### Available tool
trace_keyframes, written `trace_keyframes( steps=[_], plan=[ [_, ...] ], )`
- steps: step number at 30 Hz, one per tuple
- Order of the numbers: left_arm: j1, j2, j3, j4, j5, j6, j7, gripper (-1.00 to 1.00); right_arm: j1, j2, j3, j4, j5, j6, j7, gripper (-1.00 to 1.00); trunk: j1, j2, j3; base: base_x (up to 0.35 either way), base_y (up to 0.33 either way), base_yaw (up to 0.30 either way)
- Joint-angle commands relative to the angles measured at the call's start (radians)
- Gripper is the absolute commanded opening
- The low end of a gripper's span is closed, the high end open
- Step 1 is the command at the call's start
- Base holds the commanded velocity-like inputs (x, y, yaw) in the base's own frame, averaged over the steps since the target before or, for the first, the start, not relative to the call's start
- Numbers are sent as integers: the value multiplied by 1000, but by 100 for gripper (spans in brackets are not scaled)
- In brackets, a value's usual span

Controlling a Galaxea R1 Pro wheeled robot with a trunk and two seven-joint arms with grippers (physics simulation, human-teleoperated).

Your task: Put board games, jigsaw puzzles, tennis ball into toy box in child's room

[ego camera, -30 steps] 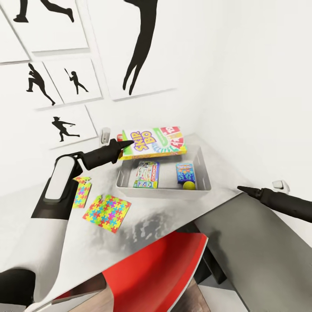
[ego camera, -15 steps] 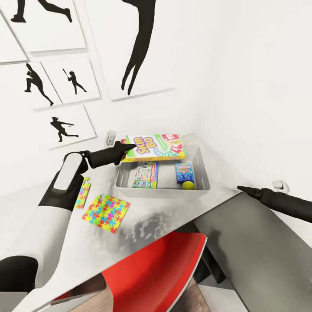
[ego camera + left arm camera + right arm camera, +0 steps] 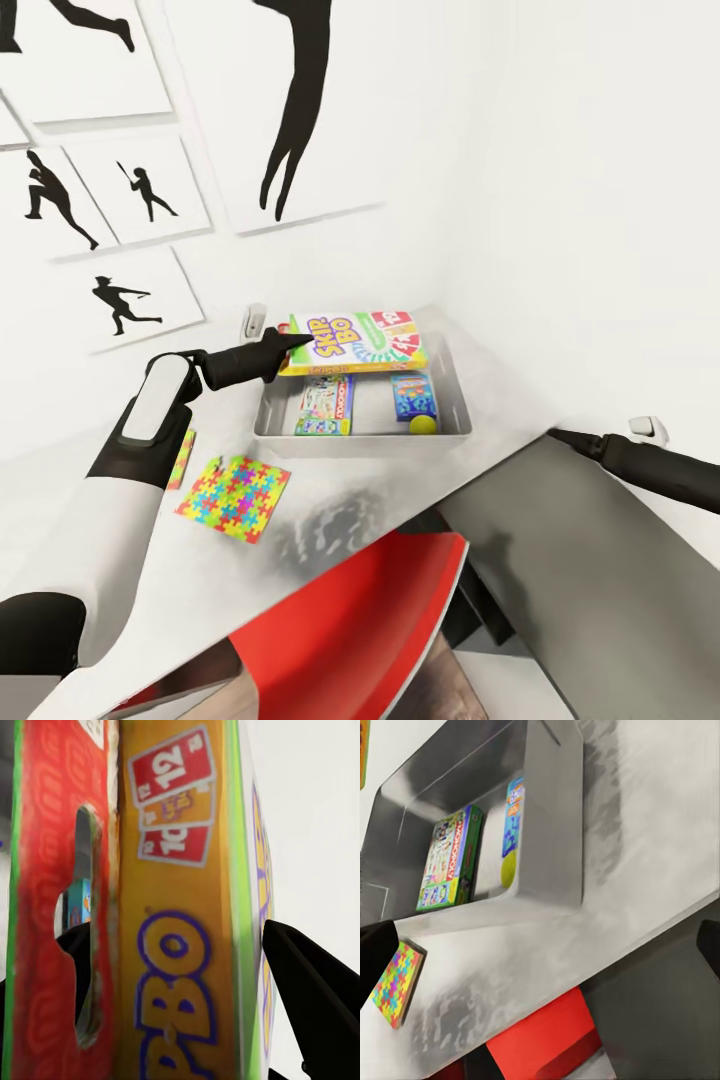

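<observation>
Yellow-and-red Skip-Bo box [image 3: 352, 341], stiff, light cardboard, is pinched at one short edge by the left claw [image 3: 292, 344] and held beyond it over the toy box [image 3: 447, 385], best gripped across its thin sides; right claw [image 3: 562, 436] is open and empty.

The scene was bright and evenly lit, the white walls nearly washed out. Soft blotchy shadows and dull reflections mottled the table [image 3: 330, 520], and the toy box [image 3: 268, 418] was shaded inside along its far and left walls. In the left wrist view the Skip-Bo box [image 3: 180, 945] sat so close that its print was soft and blurred. The head view leaned, its edges stretched by a wide lens.
</observation>
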Motion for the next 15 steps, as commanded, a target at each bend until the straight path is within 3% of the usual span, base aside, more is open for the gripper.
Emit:
trace_keyframes(
  steps=[1, 6, 15],
  plan=[
    [0, 1, -2, -1, 12, 1, 10, -100, -1, 0, -1, 0, 10, 4, 10, 100, 1, -2, -2, 0, 213, -15],
    [0, 1, -2, -3, 12, 0, 9, -100, -1, 0, 0, 0, 10, 4, 10, 100, 1, -2, -2, 0, 152, -8],
    [-1, 1, -1, -4, 12, 0, 12, -100, -1, 1, 2, 0, 10, 4, 9, 100, 1, -2, -2, 0, 37, -2]
  ],
)
